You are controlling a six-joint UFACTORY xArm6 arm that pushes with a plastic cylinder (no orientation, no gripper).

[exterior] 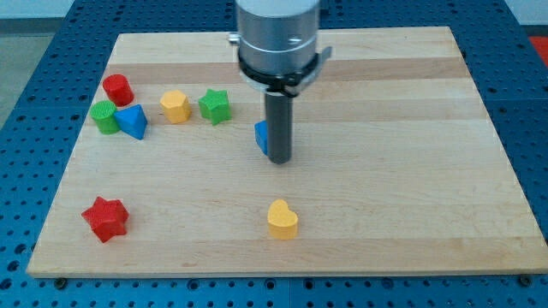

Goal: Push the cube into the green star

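Your tip (280, 160) sits against the blue cube (262, 137), probably touching | placed on its right to drive it left toward green star (215, 106) | no gripper fitted

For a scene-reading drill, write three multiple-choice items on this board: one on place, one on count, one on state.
1. Where is my tip relative to the blue cube?
A. at the cube's right side
B. far off at the view's bottom left
C. beside the red star

2. How many yellow blocks lie on the board?
A. one
B. two
C. four

3. Is the blue cube against the green star?
A. yes, pressed together
B. no, bare wood lies between them
C. it is stacked on it

Key: 1 A, the rod hides the cube's right part. 2 B, one by the green star, one heart at the bottom. 3 B, a gap shows.
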